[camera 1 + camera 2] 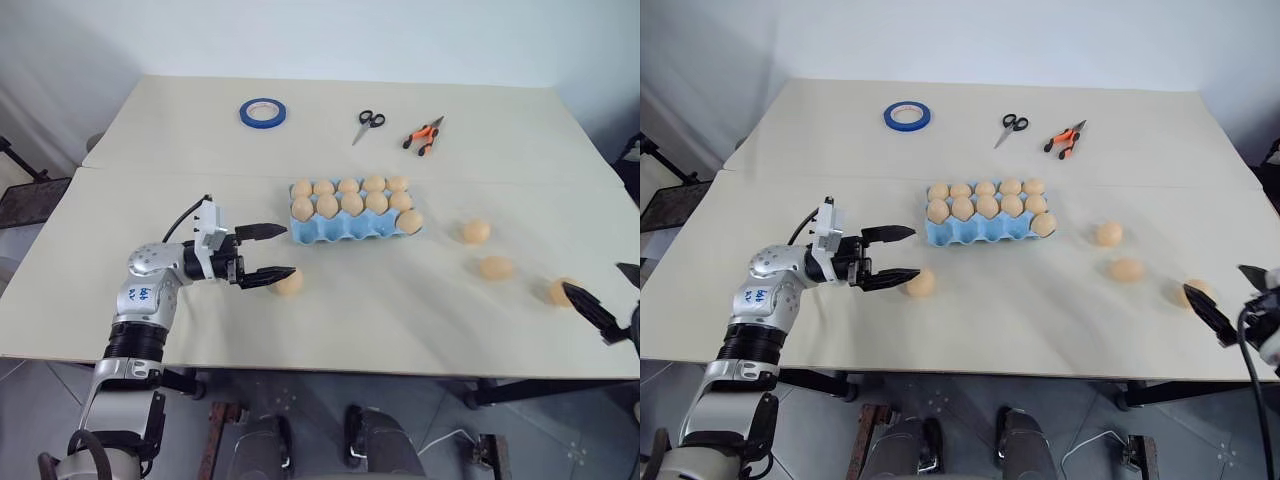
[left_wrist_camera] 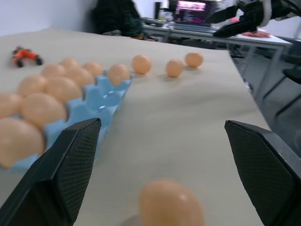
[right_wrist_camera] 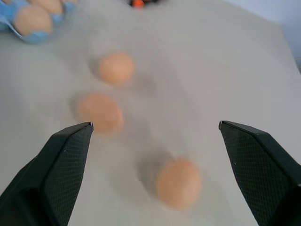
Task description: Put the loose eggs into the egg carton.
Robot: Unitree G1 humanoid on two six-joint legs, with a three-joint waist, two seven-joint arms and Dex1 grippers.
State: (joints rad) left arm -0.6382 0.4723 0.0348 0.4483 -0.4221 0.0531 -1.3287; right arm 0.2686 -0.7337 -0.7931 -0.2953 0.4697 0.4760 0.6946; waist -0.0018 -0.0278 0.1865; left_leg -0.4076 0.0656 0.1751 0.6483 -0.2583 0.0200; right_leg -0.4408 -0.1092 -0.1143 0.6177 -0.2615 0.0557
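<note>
The table (image 1: 200,150) carries the carton (image 1: 340,232) near its middle, with its two far rows full of eggs, one more in the end cup of the near row, and the rest of that row bare. Four loose eggs lie on the table: one just in front of the carton's left end (image 1: 289,282), and three off to the right, at (image 1: 476,231), (image 1: 496,268) and (image 1: 560,291), well apart from the carton. The work looks past halfway, and the step in hand seems to be reaching for the next eggs. The left gripper (image 1: 268,252) hovers level with its fingers spread wide and nothing between them, the near finger right beside the left egg; it would need to bring both fingers around that egg before closing. The right gripper (image 1: 1230,300) sits at the table's right edge, also wide open and empty, close to the rightmost egg, which lies ahead of its fingers in the wrist view.
</note>
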